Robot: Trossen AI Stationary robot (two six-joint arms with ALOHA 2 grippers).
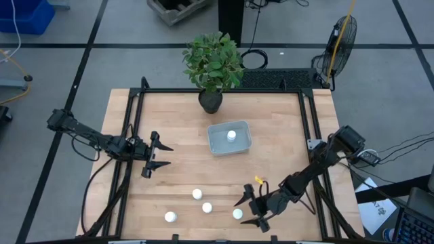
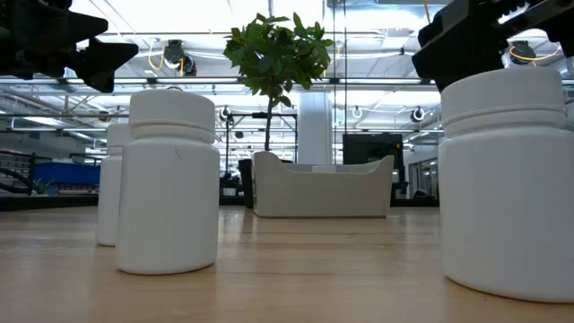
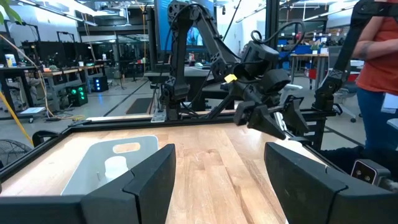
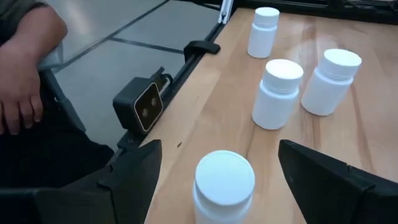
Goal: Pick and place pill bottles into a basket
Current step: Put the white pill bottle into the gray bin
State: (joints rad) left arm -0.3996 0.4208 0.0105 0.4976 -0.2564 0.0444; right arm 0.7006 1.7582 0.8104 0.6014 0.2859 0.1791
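The pale grey-blue basket (image 1: 219,142) stands mid-table with one white pill bottle (image 1: 232,135) upright inside it; both also show in the left wrist view, basket (image 3: 84,171) and bottle (image 3: 115,167). Several more white bottles stand upright near the front edge (image 1: 196,194) (image 1: 207,207) (image 1: 170,217) (image 1: 237,213). My right gripper (image 1: 247,213) is open and low at the front right. Its fingers stand on either side of the nearest bottle (image 4: 224,183) without touching it. My left gripper (image 1: 163,155) is open and empty at the table's left, above the board.
A dark pot with a green plant (image 1: 212,64) stands at the far edge behind the basket. A small camera block (image 4: 146,106) sits at the front edge. A person's hand (image 4: 18,81) shows beyond that edge, and a person (image 3: 379,62) stands past the table's right side.
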